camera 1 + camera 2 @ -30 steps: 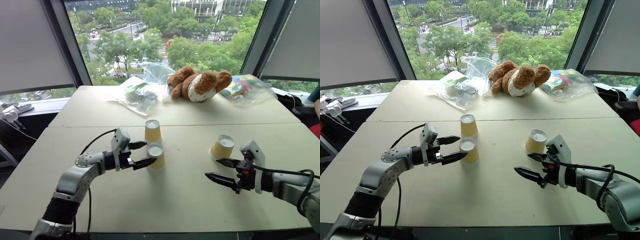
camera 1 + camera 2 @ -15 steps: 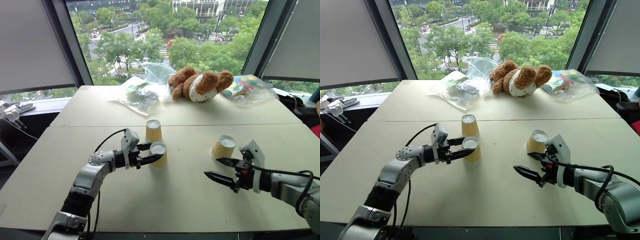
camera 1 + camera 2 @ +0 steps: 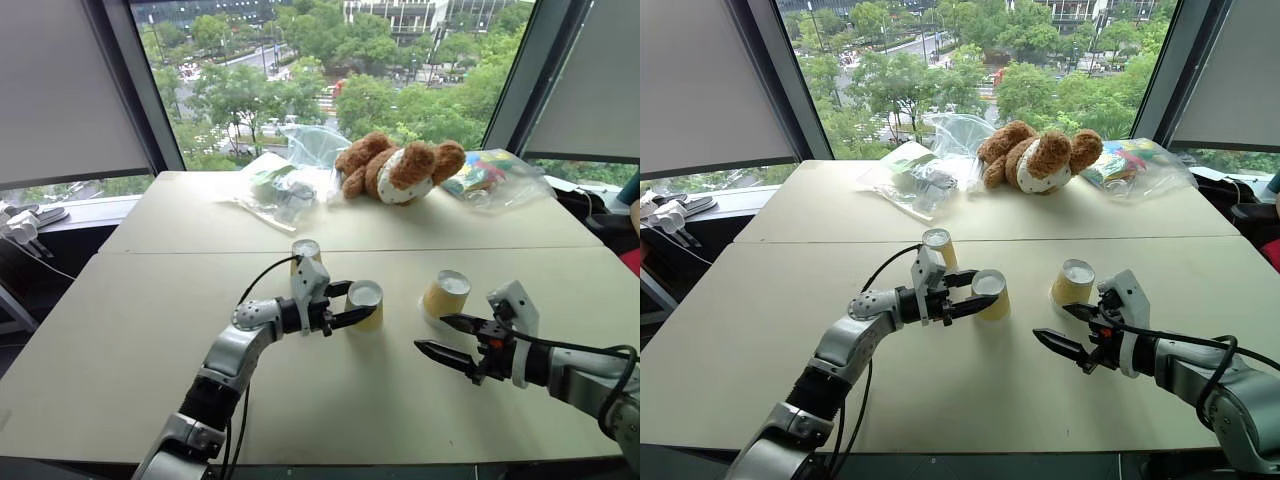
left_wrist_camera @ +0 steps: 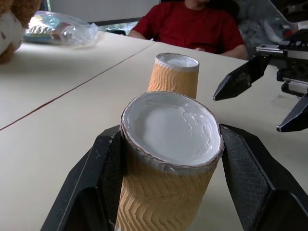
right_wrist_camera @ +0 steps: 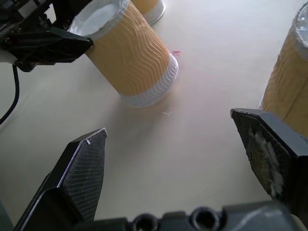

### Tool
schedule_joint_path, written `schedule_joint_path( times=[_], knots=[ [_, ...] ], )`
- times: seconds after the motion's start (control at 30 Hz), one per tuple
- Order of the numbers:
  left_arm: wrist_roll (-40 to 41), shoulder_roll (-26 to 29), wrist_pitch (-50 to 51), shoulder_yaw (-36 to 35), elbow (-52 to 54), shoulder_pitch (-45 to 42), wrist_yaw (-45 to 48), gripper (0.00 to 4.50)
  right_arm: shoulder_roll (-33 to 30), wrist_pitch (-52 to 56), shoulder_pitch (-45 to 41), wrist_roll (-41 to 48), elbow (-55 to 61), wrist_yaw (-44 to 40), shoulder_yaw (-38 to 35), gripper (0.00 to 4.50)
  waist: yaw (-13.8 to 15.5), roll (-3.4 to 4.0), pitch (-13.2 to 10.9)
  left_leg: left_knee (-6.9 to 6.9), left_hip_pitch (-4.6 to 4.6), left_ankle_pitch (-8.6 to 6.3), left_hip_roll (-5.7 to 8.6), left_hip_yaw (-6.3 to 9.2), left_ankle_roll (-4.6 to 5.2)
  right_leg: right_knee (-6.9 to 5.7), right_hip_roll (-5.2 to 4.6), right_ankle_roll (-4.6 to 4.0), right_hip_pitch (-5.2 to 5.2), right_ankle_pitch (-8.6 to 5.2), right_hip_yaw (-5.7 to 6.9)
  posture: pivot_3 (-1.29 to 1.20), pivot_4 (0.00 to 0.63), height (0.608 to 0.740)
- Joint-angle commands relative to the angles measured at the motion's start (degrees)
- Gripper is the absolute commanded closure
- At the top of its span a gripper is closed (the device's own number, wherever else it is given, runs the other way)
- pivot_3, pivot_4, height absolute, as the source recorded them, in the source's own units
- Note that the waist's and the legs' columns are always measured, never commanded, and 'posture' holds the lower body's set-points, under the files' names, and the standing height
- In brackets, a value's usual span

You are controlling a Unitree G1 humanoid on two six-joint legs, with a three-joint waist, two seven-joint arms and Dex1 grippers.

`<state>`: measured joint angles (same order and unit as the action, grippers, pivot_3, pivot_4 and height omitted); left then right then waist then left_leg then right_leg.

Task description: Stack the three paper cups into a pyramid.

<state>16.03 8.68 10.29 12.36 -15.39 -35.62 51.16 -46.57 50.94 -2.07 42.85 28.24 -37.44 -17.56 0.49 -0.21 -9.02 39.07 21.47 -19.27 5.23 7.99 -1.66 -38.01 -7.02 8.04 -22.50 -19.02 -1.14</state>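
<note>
Head stereo pair looks fwd & down over worktop (image 3: 120,330) toward far window edge. Wrist cams sit close, low over worktop; both share the held cup (image 4: 166,159).

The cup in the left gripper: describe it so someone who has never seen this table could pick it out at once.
On the near half of the beige table, three yellow paper cups stand upside down. The wanted cup is the middle one, between the cup behind the left arm and the cup by the right gripper. It alone is clamped between the left gripper's black fingers.
</note>
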Motion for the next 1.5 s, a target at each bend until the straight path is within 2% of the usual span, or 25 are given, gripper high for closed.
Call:
schedule_joint_path(
  times=[0.03,0.23,0.27,0.33,0.37,0.53,0.63,0.77,0.87,1.07,1.33,1.5],
  knots=[
    [-1.5,-1.3,-4.2,0.4,-3.3,-2.2,0.9,2.14,-0.6,0.4,0.8,1.4,3.1,0.6,-3.0,0.0,0.0,0.0,0.0,0.0,0.01,0.0,0.0,0.0,0.0,0.0,0.01,0.0,-0.02,0.0,0.0,0.0,0.15,0.74],
    [-3.2,-2.2,-6.8,1.4,-7.7,-2.7,3.8,2.14,0.2,0.6,2.2,1.6,4.3,1.9,-3.7,0.0,0.2,-0.01,0.0,0.02,0.0,0.0,0.01,0.01,0.0,0.0,0.01,0.0,0.01,0.0,0.0,0.0,0.15,0.74],
    [-3.1,-2.3,-6.7,1.1,-7.9,-2.7,3.9,1.11,0.3,0.6,2.3,1.7,4.5,2.1,-3.7,0.0,0.2,0.0,0.0,0.03,-0.01,0.0,0.01,0.01,0.0,0.0,0.01,0.0,0.02,0.0,0.0,0.0,0.15,0.74],
    [-2.9,-2.5,-6.7,0.6,-8.3,-2.8,4.1,0.29,0.5,0.5,2.5,1.7,4.6,2.4,-3.7,0.0,0.2,-0.01,0.0,0.03,-0.01,0.0,0.02,0.01,0.0,0.0,0.0,0.0,0.02,0.0,0.0,0.0,0.15,0.74],
    [-2.8,-2.7,-6.7,0.2,-8.4,-3.0,4.0,0.03,0.6,0.4,2.6,1.7,4.7,2.6,-3.6,0.0,0.2,-0.01,0.0,0.03,0.0,0.0,0.02,0.01,0.0,0.0,0.0,0.0,0.01,0.0,0.0,0.0,0.15,0.74],
    [0.6,-2.0,-2.5,-3.3,-3.2,-2.0,2.7,0.03,0.9,0.7,2.1,2.6,5.3,3.1,-3.3,0.0,0.1,-0.01,0.0,0.03,0.0,0.0,0.02,0.02,0.0,-0.01,0.0,0.0,0.01,0.0,0.0,0.0,0.15,0.74],
    [1.8,0.7,0.8,-4.4,5.8,2.3,1.5,0.03,0.5,1.0,1.7,3.2,5.6,3.0,-3.3,0.0,-0.3,0.0,0.0,0.0,-0.01,0.0,-0.01,0.02,0.0,-0.03,0.01,0.0,-0.03,0.0,-0.02,0.0,0.15,0.74],
    [3.6,5.1,6.7,-8.3,21.4,10.6,-4.4,0.03,0.3,0.8,2.2,3.5,5.5,2.7,-3.6,0.0,-0.7,0.02,0.0,-0.04,-0.03,0.0,-0.06,0.05,0.0,-0.06,0.03,0.0,-0.04,0.0,-0.05,0.0,0.15,0.74],
    [1.6,8.1,7.3,-11.8,24.9,13.7,-9.7,0.03,0.5,0.5,2.3,3.4,5.0,2.5,-3.1,0.0,-0.4,0.01,0.0,0.02,-0.02,0.0,-0.05,0.07,-0.01,-0.05,0.03,0.0,-0.01,0.0,-0.05,0.0,0.15,0.74],
    [-3.1,7.3,1.7,-14.8,14.8,9.5,-19.0,0.03,0.7,0.0,-0.2,2.6,3.3,1.9,-0.6,0.0,0.5,0.0,0.0,0.09,-0.04,0.0,0.05,0.08,0.0,-0.02,-0.02,0.01,0.08,0.01,-0.04,0.0,0.15,0.74],
    [-4.6,1.2,-8.6,-14.5,-4.8,0.9,-22.4,0.03,1.4,0.0,-0.3,2.4,4.1,2.3,0.6,0.0,0.2,-0.03,0.0,0.06,-0.02,0.0,0.06,0.04,0.0,-0.02,-0.03,0.02,0.03,0.01,-0.02,0.0,0.15,0.74],
    [-6.1,0.2,-14.3,-14.5,-14.5,-4.7,-23.7,0.03,1.2,0.5,0.7,3.0,5.0,2.4,-0.5,0.0,0.2,-0.04,0.0,0.06,0.0,0.0,0.06,0.03,0.0,-0.05,-0.03,0.03,0.0,0.02,-0.02,0.0,0.15,0.74]
  ],
)
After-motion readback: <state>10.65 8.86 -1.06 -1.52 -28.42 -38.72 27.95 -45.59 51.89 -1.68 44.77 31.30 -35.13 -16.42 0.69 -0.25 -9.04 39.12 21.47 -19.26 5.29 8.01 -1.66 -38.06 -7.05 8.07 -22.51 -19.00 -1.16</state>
